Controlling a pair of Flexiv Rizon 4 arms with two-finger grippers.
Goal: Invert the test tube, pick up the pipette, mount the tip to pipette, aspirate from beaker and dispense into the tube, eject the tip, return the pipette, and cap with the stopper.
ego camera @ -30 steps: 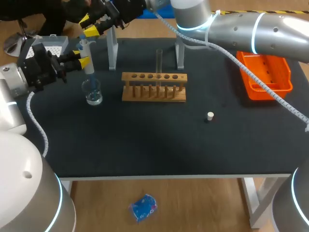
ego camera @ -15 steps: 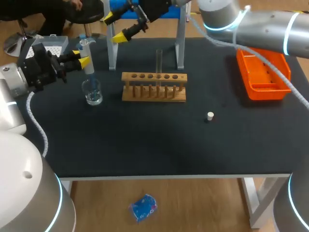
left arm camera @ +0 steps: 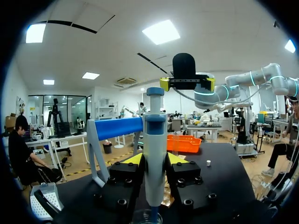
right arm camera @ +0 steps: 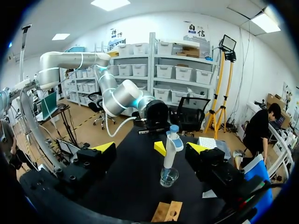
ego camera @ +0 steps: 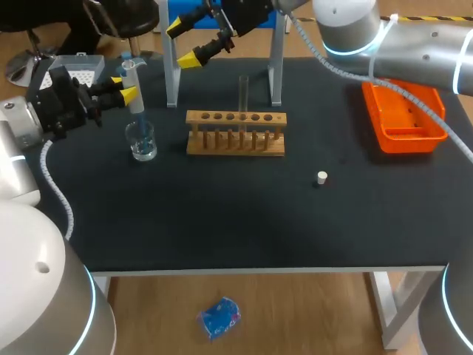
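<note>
My left gripper (ego camera: 123, 87) is shut on the white-and-blue pipette (ego camera: 132, 80), holding it upright over the glass beaker (ego camera: 140, 140); the pipette's lower end reaches down into the beaker. In the left wrist view the pipette (left arm camera: 154, 149) stands between my fingers, with the beaker (left arm camera: 152, 217) just under it. My right gripper (ego camera: 186, 42) hangs open behind and to the right of the pipette, touching nothing. Seen from the right wrist, the right gripper (right arm camera: 151, 147) faces the pipette (right arm camera: 171, 148) and beaker (right arm camera: 168, 177). A test tube (ego camera: 243, 95) stands upright in the wooden rack (ego camera: 235, 135). The white stopper (ego camera: 322, 177) lies on the mat.
The pipette stand (ego camera: 172, 74) with its blue top bar rises just behind the beaker. An orange tray (ego camera: 405, 112) sits at the back right, and the tip box (ego camera: 77, 69) at the back left corner. The black mat (ego camera: 244, 214) runs to the front edge.
My right gripper has drawn away from the pipette's top, moving right, and has spread wide open. The left gripper and the pipette have stayed put.
</note>
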